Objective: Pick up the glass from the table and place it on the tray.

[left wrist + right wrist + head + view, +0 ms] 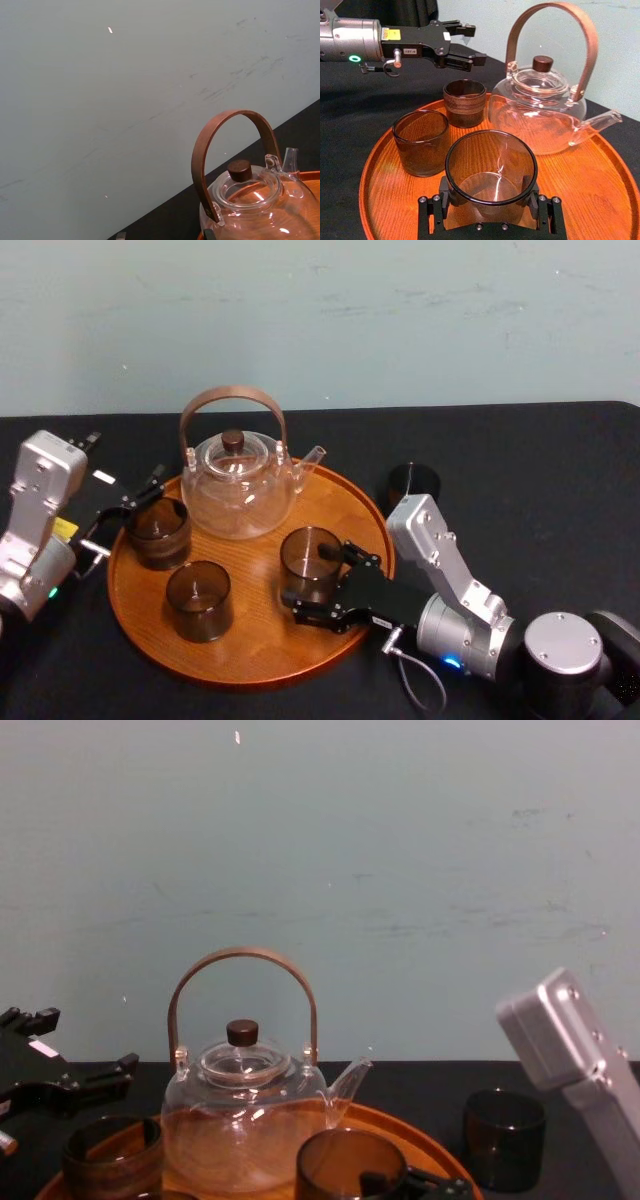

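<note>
Placing step: just above the tray on the black counter (560,470), the glass (308,555) is held in the right gripper (487,197).
The glass hangs a little above the tray's right part, with the fingers clasping its sides. The next move is probably to lower the glass onto the tray without hitting the teapot (240,490) or the two other glasses (198,600). The left gripper (472,44), its fingers spread and empty, hangs at the tray's left rim.

Soft, even room light, seemingly from above, fills all views. The wall (400,870) is bright and flat, with no hard shadow. The black table (520,450) swallows the light, so shadows on it cannot be made out. Small white glints sit on the teapot (540,115) and along the rim of the nearest glass (491,172). The tray (600,200) has a soft sheen, with faint shadows beside the glasses. A green lamp (354,58) glows on the left arm (350,37).
</note>
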`<action>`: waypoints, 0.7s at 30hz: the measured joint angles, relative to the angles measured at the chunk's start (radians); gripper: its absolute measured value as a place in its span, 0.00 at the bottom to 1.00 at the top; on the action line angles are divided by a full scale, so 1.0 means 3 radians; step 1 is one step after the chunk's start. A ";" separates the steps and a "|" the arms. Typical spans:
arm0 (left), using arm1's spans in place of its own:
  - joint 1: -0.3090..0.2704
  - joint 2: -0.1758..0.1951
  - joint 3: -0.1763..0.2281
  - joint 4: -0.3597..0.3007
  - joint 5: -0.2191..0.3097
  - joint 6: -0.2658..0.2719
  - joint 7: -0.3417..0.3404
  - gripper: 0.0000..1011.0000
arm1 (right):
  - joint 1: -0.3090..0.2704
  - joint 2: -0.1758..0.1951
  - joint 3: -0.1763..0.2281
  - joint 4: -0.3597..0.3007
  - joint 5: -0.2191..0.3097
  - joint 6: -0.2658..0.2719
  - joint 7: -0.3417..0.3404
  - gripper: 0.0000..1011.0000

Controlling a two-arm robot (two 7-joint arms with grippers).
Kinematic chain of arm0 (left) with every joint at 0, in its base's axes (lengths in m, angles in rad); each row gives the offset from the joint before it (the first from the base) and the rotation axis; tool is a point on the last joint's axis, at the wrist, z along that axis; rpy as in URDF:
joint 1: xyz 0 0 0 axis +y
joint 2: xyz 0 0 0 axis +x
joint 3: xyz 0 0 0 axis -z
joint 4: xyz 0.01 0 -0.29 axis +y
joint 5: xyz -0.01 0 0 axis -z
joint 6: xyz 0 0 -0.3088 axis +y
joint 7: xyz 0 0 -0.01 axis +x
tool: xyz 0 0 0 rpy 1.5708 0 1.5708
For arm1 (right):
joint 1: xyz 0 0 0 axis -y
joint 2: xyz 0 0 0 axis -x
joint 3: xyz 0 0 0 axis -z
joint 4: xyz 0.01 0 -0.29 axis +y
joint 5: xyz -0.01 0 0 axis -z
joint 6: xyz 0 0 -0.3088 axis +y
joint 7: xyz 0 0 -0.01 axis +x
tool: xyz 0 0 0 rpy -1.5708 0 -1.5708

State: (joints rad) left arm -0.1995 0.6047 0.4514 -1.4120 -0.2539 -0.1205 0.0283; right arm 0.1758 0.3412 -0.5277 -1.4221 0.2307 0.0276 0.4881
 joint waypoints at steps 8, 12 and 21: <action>0.0000 0.0000 0.0000 0.0000 0.0000 0.0000 0.0000 0.99 | 0.0062 -0.0060 -0.0080 0.0085 -0.0020 0.0000 0.0033 0.90; 0.0000 0.0000 0.0000 0.0000 0.0000 0.0000 0.0000 0.99 | 0.0083 -0.0080 -0.0111 0.0113 -0.0022 0.0000 0.0048 0.90; 0.0000 0.0000 0.0000 0.0000 0.0000 0.0000 0.0000 0.99 | 0.0103 -0.0102 -0.0147 0.0169 -0.0021 0.0008 0.0067 0.90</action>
State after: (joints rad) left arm -0.1995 0.6047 0.4513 -1.4120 -0.2539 -0.1205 0.0283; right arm 0.2068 0.3106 -0.5717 -1.3713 0.2243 0.0301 0.5082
